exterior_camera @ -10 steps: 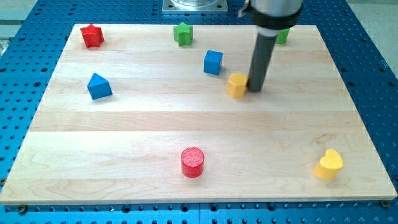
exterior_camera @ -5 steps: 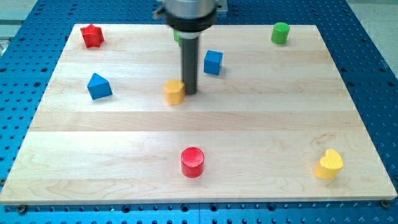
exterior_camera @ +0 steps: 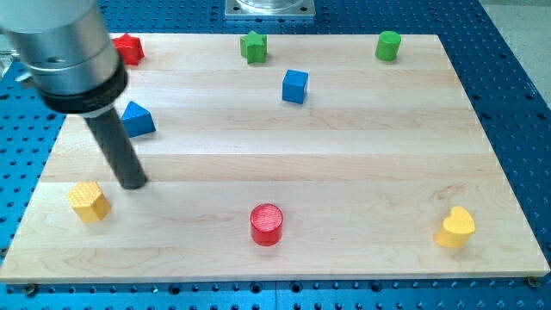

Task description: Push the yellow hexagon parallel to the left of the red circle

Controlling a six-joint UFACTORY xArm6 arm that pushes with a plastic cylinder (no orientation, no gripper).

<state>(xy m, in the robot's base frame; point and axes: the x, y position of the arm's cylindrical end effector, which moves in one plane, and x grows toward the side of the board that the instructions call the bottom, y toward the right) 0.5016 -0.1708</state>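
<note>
The yellow hexagon (exterior_camera: 89,201) lies near the board's left edge, toward the view's bottom. The red circle (exterior_camera: 266,224) stands at the bottom middle, well to the hexagon's right and slightly lower. My tip (exterior_camera: 134,182) rests on the board just up and right of the yellow hexagon, a small gap apart from it. The rod's thick body rises to the view's top left and hides part of the red star.
A blue triangle (exterior_camera: 137,119) sits just above my tip. A red star (exterior_camera: 130,47) is at the top left, a green star (exterior_camera: 253,46) at top middle, a green cylinder (exterior_camera: 388,45) at top right, a blue cube (exterior_camera: 295,86) upper middle, a yellow heart (exterior_camera: 455,226) bottom right.
The yellow hexagon has been pushed from the upper middle far to the left and down to the board's left edge. My tip moved with it, left and down.
</note>
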